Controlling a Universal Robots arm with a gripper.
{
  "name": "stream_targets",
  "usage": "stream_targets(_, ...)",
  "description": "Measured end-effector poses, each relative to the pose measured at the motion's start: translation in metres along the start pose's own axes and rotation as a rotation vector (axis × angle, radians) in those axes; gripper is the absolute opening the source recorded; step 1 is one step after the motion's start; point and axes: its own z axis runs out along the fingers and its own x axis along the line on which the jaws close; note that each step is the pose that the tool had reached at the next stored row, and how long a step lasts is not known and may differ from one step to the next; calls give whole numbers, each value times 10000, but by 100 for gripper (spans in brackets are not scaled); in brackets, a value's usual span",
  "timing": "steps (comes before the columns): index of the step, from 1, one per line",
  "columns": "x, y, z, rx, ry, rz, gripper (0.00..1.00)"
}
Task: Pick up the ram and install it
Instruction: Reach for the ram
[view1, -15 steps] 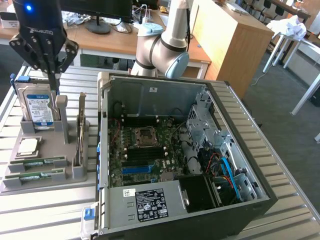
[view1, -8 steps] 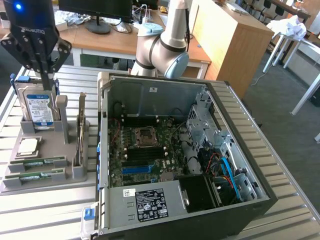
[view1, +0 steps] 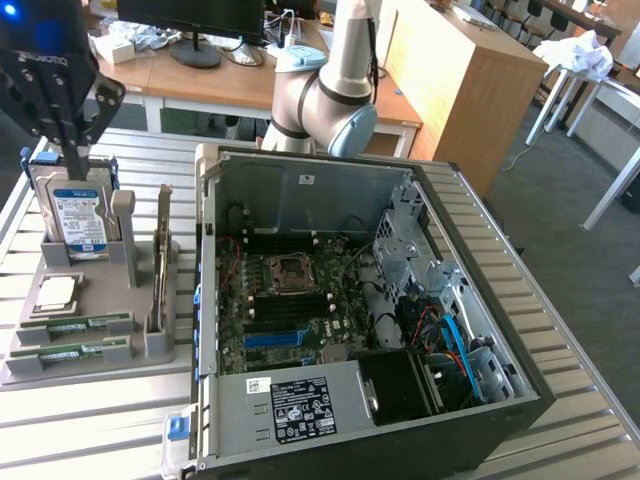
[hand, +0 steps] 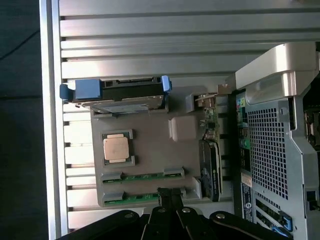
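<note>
The gripper (hand: 169, 196) had its fingers pressed together and pinched nothing. It hung above the grey holder (hand: 150, 130) on the slatted table (hand: 150, 30), well clear of it. In the wrist view its fingertips lined up with the edge of the holder where the ram (hand: 137, 198) lay. This was a thin green stick seated flat in its groove, with a second stick (hand: 142, 176) of the same kind just beside it. Further along the holder sat the square silver processor (hand: 116, 148), and beyond that the hard drive (hand: 120, 97) stood on edge in its blue bracket.

To the exterior view's right of the holder lay the open computer case (view1: 480, 300), with the motherboard (view1: 300, 262) exposed. The dark memory slots (view1: 290, 310) beside the blue slot (view1: 275, 338) looked empty, as far as could be told.

Judged from this, the job was barely begun. Both sticks were in the holder, nothing had been lifted, and both the pick-up and the fitting remained to be done.
</note>
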Motion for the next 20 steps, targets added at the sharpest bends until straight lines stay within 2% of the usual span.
stream_targets(10,203,-13,7,0,2,-17,10)
stream_targets(20,216,-15,8,0,2,-17,10)
